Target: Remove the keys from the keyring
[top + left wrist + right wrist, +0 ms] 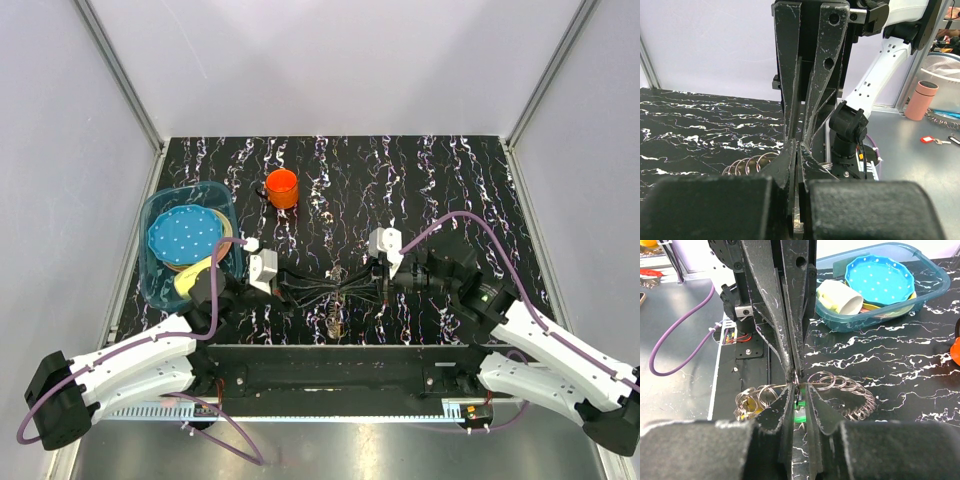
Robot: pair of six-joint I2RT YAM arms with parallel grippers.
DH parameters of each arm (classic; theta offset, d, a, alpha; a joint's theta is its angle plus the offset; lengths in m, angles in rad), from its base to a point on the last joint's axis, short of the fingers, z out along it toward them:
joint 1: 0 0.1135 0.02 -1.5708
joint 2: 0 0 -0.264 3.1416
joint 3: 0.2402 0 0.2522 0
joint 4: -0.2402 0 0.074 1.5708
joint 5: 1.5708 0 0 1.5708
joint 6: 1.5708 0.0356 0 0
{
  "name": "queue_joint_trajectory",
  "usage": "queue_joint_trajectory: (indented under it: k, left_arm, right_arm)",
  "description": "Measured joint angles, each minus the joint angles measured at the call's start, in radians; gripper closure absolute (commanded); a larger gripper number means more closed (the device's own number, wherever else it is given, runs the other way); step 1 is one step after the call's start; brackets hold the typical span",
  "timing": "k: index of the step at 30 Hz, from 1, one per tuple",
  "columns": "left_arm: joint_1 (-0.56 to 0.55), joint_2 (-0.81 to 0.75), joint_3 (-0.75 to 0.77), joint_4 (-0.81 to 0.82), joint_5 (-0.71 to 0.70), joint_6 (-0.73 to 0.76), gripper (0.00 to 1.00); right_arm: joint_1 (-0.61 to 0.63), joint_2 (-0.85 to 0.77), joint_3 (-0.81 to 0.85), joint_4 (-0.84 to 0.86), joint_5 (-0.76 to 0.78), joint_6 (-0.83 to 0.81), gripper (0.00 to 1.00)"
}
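The keyring [334, 318] is a loop strung with many small wire rings, held up well above the black marbled table near the front edge. It also shows in the right wrist view [852, 395] and the left wrist view [747, 165]. My left gripper [336, 287] reaches in from the left and is shut on the ring's wire [797, 150]. My right gripper [354, 285] meets it tip to tip from the right. Its jaws [800, 395] are closed on a green-headed key [800, 415]. A yellow key head [751, 412] hangs among the rings. No blue key shows.
An orange cup [282, 188] stands at the back centre. A clear blue bin [160, 285] at the left holds a dotted blue plate [184, 236] and a yellow mug [840, 296]. The table's front edge lies below the keyring.
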Motion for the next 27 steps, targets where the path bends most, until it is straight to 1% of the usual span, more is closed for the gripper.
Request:
queue_joint_trajectory:
  k: [6, 8, 10, 11, 18, 19, 21, 22, 24, 25, 27]
  left_arm:
    - [0.000, 0.000, 0.000, 0.000, 0.000, 0.000, 1.00]
    - [0.000, 0.000, -0.001, 0.000, -0.001, 0.000, 1.00]
    - [0.000, 0.000, -0.002, -0.001, -0.001, 0.000, 1.00]
    - [0.000, 0.000, -0.002, -0.001, -0.001, 0.000, 1.00]
    - [0.001, -0.001, -0.008, 0.006, -0.006, 0.000, 1.00]
    - [0.001, -0.001, -0.008, 0.006, -0.010, 0.000, 0.98]
    - [0.000, -0.006, -0.008, -0.010, -0.022, 0.003, 0.86]
    - [0.000, -0.009, -0.008, -0.023, -0.029, 0.009, 0.71]
    - [0.001, -0.021, -0.006, -0.068, -0.051, 0.020, 0.60]
    - [0.001, -0.026, -0.005, -0.093, -0.066, 0.030, 0.56]
    - [0.001, -0.034, 0.009, -0.155, -0.090, 0.048, 0.54]
  right_arm:
    - [0.000, 0.004, -0.011, 0.004, -0.001, 0.002, 0.81]
    - [0.000, 0.003, -0.017, 0.005, 0.000, 0.003, 0.83]
    - [0.000, 0.002, -0.021, 0.005, 0.000, 0.003, 0.90]
    - [0.000, 0.001, -0.024, 0.006, -0.001, 0.005, 1.00]
    - [0.000, -0.010, -0.024, 0.005, 0.015, 0.009, 1.00]
    - [0.000, -0.013, -0.024, 0.002, 0.017, 0.009, 1.00]
    - [0.000, -0.024, -0.024, -0.008, 0.024, 0.005, 1.00]
    - [0.000, -0.028, -0.024, -0.016, 0.026, 0.002, 1.00]
    - [0.000, -0.031, -0.016, -0.053, 0.036, -0.010, 1.00]
    - [0.000, -0.027, -0.002, -0.092, 0.042, -0.019, 1.00]
    - [0.000, -0.007, 0.035, -0.161, 0.054, -0.039, 1.00]
